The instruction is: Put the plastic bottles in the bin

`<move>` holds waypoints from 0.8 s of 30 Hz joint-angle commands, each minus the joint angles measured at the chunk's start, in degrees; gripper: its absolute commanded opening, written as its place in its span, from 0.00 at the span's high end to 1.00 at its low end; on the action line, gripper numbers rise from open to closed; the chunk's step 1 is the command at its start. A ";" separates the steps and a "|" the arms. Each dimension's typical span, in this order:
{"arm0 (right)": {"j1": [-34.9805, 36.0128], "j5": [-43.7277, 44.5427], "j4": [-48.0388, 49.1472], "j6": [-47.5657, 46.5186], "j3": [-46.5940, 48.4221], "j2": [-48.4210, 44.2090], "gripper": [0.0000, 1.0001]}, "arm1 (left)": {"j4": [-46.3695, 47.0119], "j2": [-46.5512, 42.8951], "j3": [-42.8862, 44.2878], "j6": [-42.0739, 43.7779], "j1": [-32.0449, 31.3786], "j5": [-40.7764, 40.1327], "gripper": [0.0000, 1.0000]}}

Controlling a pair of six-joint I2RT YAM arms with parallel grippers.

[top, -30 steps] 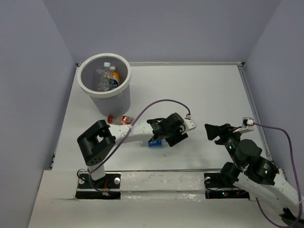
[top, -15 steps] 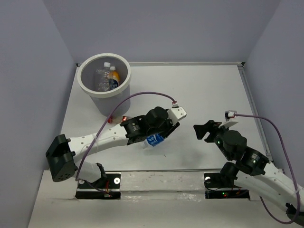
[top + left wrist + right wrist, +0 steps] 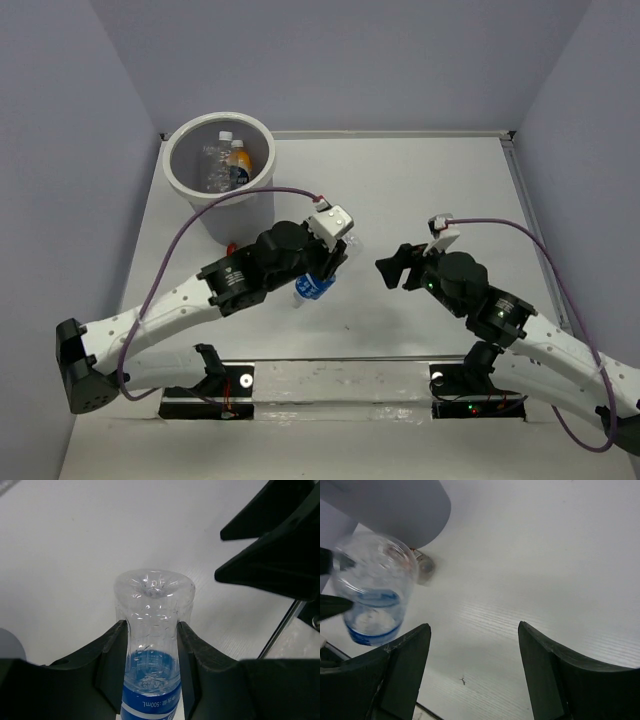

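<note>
My left gripper (image 3: 322,268) is shut on a clear bottle with a blue label (image 3: 309,288) and holds it above the table, right of the bin. In the left wrist view the fingers (image 3: 116,652) squeeze the bottle (image 3: 153,605) at its waist, base pointing away. The white bin (image 3: 178,184) stands at the back left with clear bottles (image 3: 214,166) and an orange bottle (image 3: 239,160) inside. A small red-labelled bottle (image 3: 232,247) lies at the bin's foot, mostly hidden by my left arm. My right gripper (image 3: 396,267) is open and empty, just right of the held bottle (image 3: 372,596).
The right wrist view shows the bin's wall (image 3: 395,510) and the small bottle (image 3: 425,566), blurred, at its foot. A raised rail (image 3: 524,200) runs along the table's right side. Purple cables loop over both arms.
My left arm has lifted the blue-labelled bottle off the table and carried it left and back toward the bin. My right arm has swung left toward the middle, still open.
</note>
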 commanded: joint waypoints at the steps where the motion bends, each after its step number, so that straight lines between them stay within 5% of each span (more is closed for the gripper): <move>1: -0.11 -6.85 8.78 -4.12 2.35 4.74 0.24 | 1.54 -8.83 6.38 -2.60 1.55 -6.98 0.75; 7: -0.11 -20.20 20.29 -10.18 4.10 13.00 0.24 | 5.23 -13.60 14.91 -1.63 6.03 -15.87 0.75; 13: -0.11 -33.56 22.76 -13.43 14.37 34.70 0.15 | 14.36 -12.20 19.66 -1.28 16.84 -24.39 0.75; 24: 2.87 -37.71 22.24 -26.95 33.53 61.52 0.07 | 23.07 -4.55 24.76 -0.83 38.36 -24.32 0.75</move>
